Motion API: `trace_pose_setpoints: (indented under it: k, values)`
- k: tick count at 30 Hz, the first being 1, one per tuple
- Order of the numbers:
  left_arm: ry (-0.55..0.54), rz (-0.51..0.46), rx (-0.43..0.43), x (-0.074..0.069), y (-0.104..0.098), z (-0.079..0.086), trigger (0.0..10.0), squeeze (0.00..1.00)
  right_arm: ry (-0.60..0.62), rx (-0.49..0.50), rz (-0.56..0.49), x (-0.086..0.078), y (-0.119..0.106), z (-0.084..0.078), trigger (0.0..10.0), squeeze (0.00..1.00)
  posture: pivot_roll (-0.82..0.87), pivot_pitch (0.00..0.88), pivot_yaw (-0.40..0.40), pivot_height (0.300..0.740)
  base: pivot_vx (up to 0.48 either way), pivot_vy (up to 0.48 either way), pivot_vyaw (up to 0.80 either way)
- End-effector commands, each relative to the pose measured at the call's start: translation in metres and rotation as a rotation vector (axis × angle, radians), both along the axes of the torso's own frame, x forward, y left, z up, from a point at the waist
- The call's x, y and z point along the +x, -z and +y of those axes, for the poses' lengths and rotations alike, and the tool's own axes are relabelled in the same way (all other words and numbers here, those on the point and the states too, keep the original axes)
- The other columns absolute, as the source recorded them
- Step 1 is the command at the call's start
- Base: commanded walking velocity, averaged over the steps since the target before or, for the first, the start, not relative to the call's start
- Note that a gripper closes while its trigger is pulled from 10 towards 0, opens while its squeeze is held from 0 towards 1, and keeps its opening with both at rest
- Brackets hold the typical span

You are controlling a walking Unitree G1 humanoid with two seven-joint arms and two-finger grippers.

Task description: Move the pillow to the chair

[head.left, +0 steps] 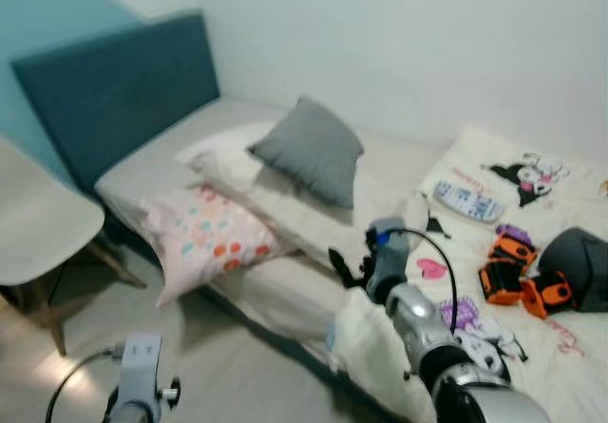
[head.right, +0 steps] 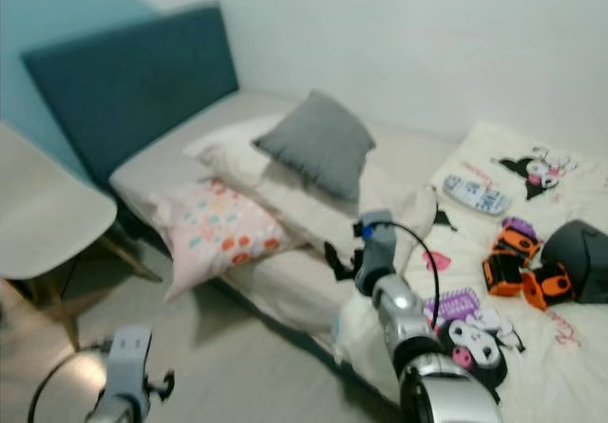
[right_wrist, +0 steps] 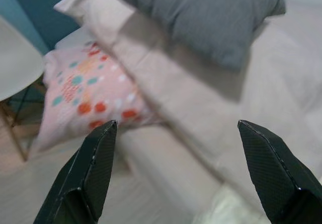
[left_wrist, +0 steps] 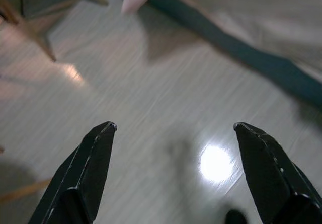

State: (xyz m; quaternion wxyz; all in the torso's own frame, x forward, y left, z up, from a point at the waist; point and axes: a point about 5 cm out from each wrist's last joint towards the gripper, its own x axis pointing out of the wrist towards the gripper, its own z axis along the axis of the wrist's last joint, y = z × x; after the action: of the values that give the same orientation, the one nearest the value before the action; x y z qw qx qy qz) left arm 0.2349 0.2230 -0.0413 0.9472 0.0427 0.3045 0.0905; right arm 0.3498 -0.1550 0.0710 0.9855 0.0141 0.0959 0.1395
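Observation:
A pink pillow (head.left: 214, 238) with coloured dots lies at the near side of the bed, one corner hanging over the edge. A grey pillow (head.left: 309, 147) leans on a cream pillow further back. The white chair (head.left: 38, 219) stands on the floor at the left, close to the pink pillow. My right gripper (head.left: 346, 263) is open and empty, held over the bed edge just right of the pink pillow (right_wrist: 85, 93) and pointing toward it. My left gripper (left_wrist: 173, 128) is open and empty, high over the floor in front of the bed.
A dark blue headboard (head.left: 114, 90) backs the bed against the wall. On the printed blanket at the right lie a remote control (head.left: 467, 201), orange-and-black objects (head.left: 513, 271) and a black item (head.left: 575, 266). Wooden chair legs (left_wrist: 30, 30) stand on the pale floor.

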Motion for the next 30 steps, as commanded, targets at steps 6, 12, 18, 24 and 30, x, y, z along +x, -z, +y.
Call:
trace_pose_setpoints:
  k: [6, 12, 18, 24, 30]
  values:
    - [0.005, -0.068, -0.002, 0.014, -0.012, 0.002, 10.0, 0.00, -0.002, 0.013, -0.063, 0.011, -0.018, 0.008, 10.0, 0.00, -0.14, 0.000, 0.037, 0.740, 0.480, 0.000, 0.00]
    - [0.009, -0.117, -0.010, 0.026, -0.022, 0.001, 10.0, 0.00, -0.015, 0.017, -0.118, 0.016, -0.030, 0.008, 10.0, 0.00, -0.14, 0.000, 0.036, 0.740, 0.480, 0.000, 0.00]
    - [0.013, -0.182, -0.027, 0.038, -0.033, -0.001, 10.0, 0.00, 0.002, -0.054, -0.228, 0.026, -0.054, 0.005, 10.0, 0.00, -0.14, 0.000, 0.034, 0.740, 0.480, 0.000, 0.00]
    - [0.023, -0.202, -0.042, 0.041, -0.036, -0.002, 10.0, 0.00, 0.050, -0.186, -0.265, 0.031, -0.066, -0.003, 10.0, 0.00, -0.14, 0.003, 0.035, 0.740, 0.437, 0.000, 0.00]
    - [0.024, -0.217, -0.068, 0.040, -0.037, -0.001, 10.0, 0.00, 0.049, -0.407, -0.154, 0.027, -0.046, -0.013, 10.0, 0.00, -0.14, 0.012, 0.030, 0.740, 0.105, 0.000, 0.00]
